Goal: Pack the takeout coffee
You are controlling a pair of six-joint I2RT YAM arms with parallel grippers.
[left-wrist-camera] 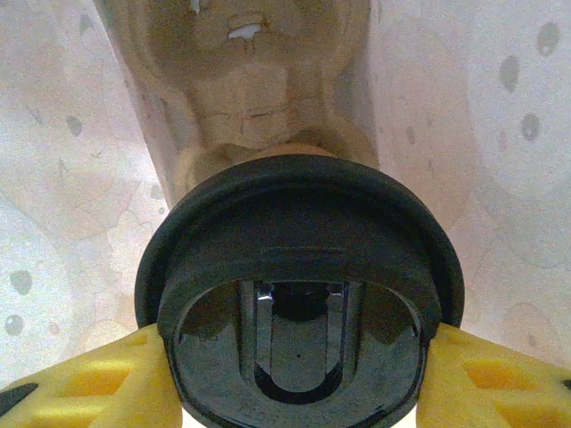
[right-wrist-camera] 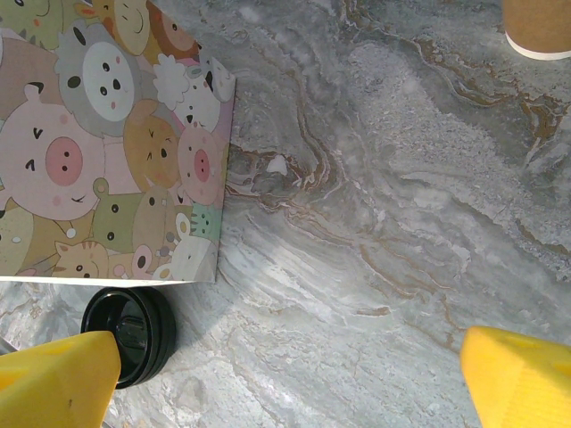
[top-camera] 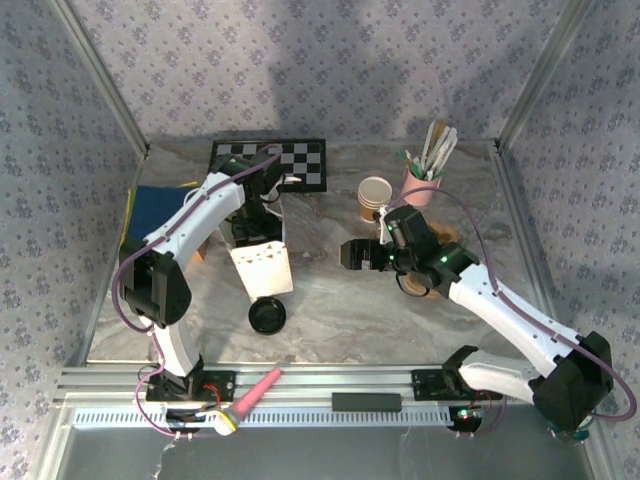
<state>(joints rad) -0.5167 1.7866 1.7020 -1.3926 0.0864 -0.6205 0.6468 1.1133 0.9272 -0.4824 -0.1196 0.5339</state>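
Down inside the open paper bag (top-camera: 264, 268), my left gripper (left-wrist-camera: 294, 374) is shut on the takeout coffee (left-wrist-camera: 299, 232). It is seen from above, and its black lid hides nearly all of the cup. The yellow fingers (left-wrist-camera: 98, 379) press on both sides of the lid. A brown cardboard carrier (left-wrist-camera: 245, 80) lies at the bottom of the bag below it. In the top view the left gripper (top-camera: 250, 215) reaches into the bag's mouth. My right gripper (top-camera: 352, 253) hovers open over bare marble right of the bag (right-wrist-camera: 107, 134), nothing between its fingers (right-wrist-camera: 53, 379).
A loose black lid (top-camera: 268, 316) lies in front of the bag, lid (right-wrist-camera: 129, 332). A stack of tan cups (top-camera: 375, 197) and a pink holder of stirrers (top-camera: 425, 185) stand at the back right. A checkered board (top-camera: 300, 160) and blue cloth (top-camera: 155, 205) sit behind and left.
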